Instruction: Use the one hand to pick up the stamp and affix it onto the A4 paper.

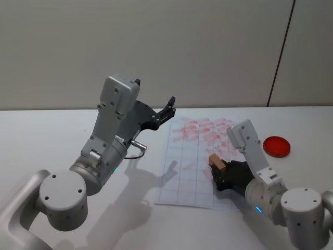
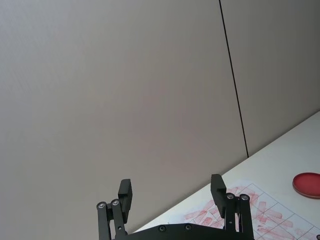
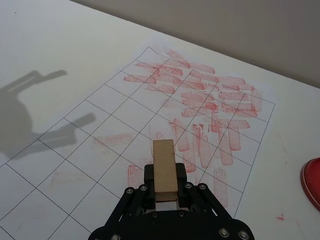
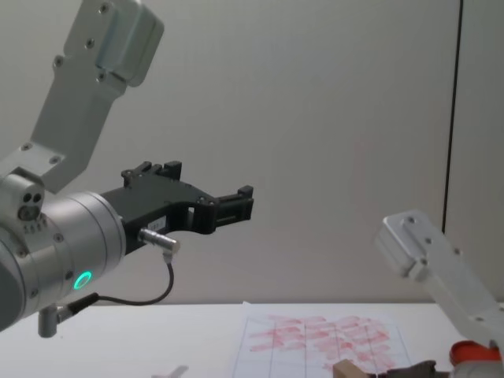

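My right gripper (image 3: 165, 192) is shut on the stamp (image 3: 164, 172), a small tan wooden block that sticks out from between the jaws. In the head view the stamp (image 1: 217, 162) and right gripper (image 1: 220, 174) are down on the right half of the A4 paper (image 1: 182, 172), a white gridded sheet with many red stamp marks across its far cells. The paper (image 3: 100, 150) lies flat under the block. My left gripper (image 1: 167, 110) is raised high over the table to the left of the sheet, open and holding nothing (image 2: 172, 192).
A flat round red ink pad (image 1: 276, 146) sits on the white table to the right of the paper, also seen as a red disc (image 2: 307, 184). A beige wall stands behind the table.
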